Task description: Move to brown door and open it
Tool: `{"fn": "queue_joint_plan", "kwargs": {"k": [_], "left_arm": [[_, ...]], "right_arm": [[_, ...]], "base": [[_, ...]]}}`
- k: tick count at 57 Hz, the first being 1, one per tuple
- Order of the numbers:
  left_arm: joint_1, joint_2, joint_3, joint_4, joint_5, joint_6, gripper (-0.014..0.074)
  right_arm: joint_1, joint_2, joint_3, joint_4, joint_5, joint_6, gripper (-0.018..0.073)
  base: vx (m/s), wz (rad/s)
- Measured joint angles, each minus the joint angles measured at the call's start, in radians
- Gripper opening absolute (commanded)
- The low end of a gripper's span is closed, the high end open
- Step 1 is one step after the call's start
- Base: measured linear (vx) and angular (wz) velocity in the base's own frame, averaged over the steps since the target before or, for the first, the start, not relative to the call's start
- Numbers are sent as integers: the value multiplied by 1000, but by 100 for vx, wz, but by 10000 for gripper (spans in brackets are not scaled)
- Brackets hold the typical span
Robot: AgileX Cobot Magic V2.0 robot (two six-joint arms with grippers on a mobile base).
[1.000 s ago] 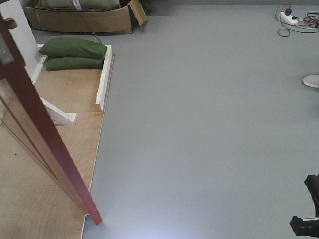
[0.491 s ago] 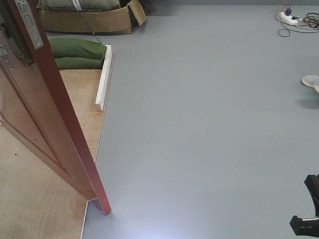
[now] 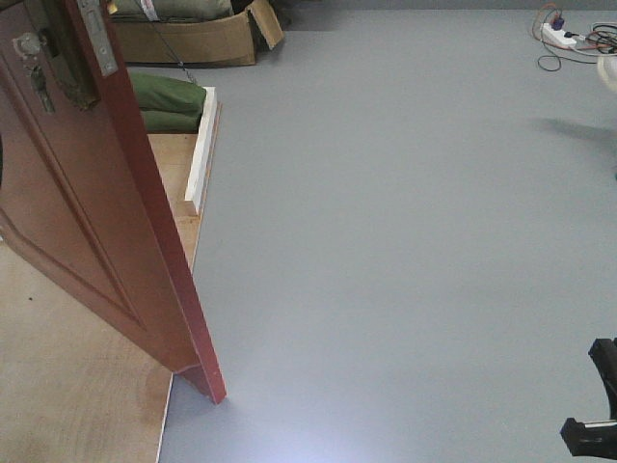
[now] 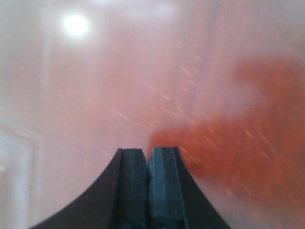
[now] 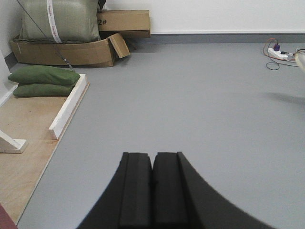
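Observation:
The brown door (image 3: 87,222) stands ajar at the left of the front view, its free edge turned toward me and its bottom corner on the grey floor. Its dark lock plate (image 3: 67,53) and the metal latch strip (image 3: 97,37) on the edge show at the top; the handle is cut off by the frame. My left gripper (image 4: 148,150) is shut with nothing in it, very close to the glossy, blurred door face (image 4: 214,71). My right gripper (image 5: 152,155) is shut and empty, pointing out over the grey floor.
A plywood platform (image 3: 67,395) lies under the door, with a white wooden rail (image 3: 201,145) along its edge. Green sandbags (image 5: 43,76) and a cardboard box (image 5: 71,50) sit behind. A power strip with cables (image 5: 279,50) lies far right. A white brace (image 5: 9,143) stands left.
The door has swung rightward, its bottom corner sliding out over the grey floor and its face now covering more of the left. The shoe at the right has lifted and blurred.

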Motion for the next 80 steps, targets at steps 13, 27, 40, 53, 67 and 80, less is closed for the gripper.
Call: {"fn": "queue_joint_plan", "kwargs": {"k": [13,27,40,53,67,80], "left_arm": [[-3,16,0,7,-22,-4,31],[-3,16,0,7,-22,-7,31],[-3,16,0,8,-22,-7,31],[-3,16,0,8,-22,-7,31],[-3,16,0,8,-22,-8,31],[-3,16,0,8,-22,-10,31]], "right_arm": [[0,0,0,0,0,0,0],[0,0,0,0,0,0,0],[0,0,0,0,0,0,0],[0,0,0,0,0,0,0],[0,0,0,0,0,0,0],[0,0,0,0,0,0,0]], "base": [[0,0],[0,0],[0,0],[0,0],[0,0],[2,-1]]}}
